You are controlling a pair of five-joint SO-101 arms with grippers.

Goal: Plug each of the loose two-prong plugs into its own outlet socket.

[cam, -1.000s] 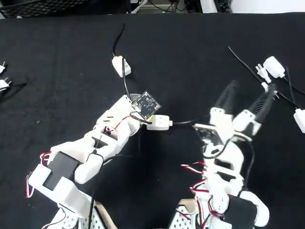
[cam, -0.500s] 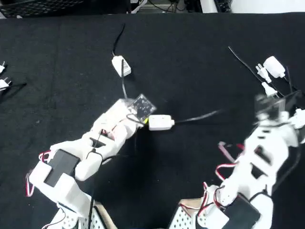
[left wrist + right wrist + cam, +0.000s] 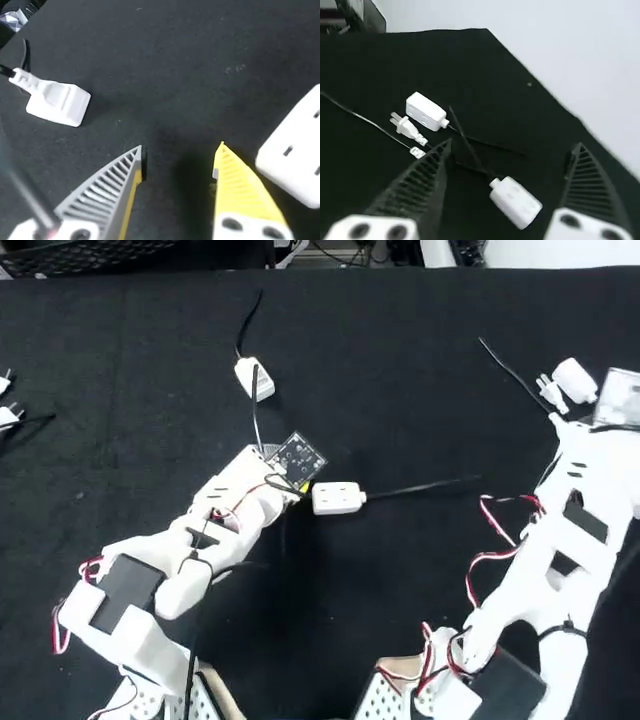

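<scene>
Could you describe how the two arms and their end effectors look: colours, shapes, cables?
The left arm and right arm are white plastic with black motor blocks and thin red and black wires. The left end effector has pointed triangular fingers, one grey and ribbed, one yellow. The right end effector has two dark ribbed fingers on white bases.

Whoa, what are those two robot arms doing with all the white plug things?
They are supposed to push loose plugs into sockets, but neither arm holds anything right now. The left gripper is open, low over the black table, right beside a white outlet socket. The right gripper is open too, out at the table's right side, near a two-prong plug that lies loose next to another socket.
</scene>
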